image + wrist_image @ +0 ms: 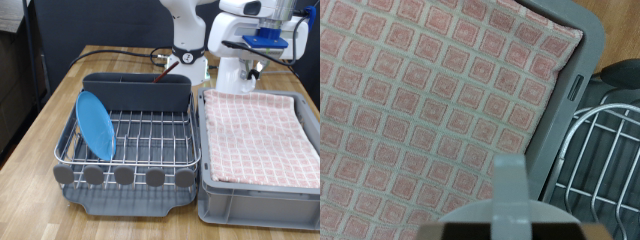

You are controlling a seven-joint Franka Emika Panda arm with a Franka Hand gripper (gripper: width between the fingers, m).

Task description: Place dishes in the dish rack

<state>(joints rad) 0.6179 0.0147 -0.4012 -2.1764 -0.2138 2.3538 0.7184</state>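
The dish rack (130,140) stands in the middle of the wooden table. A light-blue plate (95,124) stands on edge in its wire grid at the exterior view's left. A reddish-brown wooden spoon (159,74) sticks up from the tall back compartment. My gripper (240,62) hangs above the far edge of the grey crate, with a white mug (236,80) under it between the fingers. In the wrist view the pale mug (509,192) shows at the frame edge over the pink cloth. The finger tips show as a dark strip along the bottom edge.
A grey crate (255,195) lined with pink checked cloth (258,135) sits right of the rack; its rim (565,100) and the rack's wires (610,160) show in the wrist view. The robot base (187,45) and cables stand behind.
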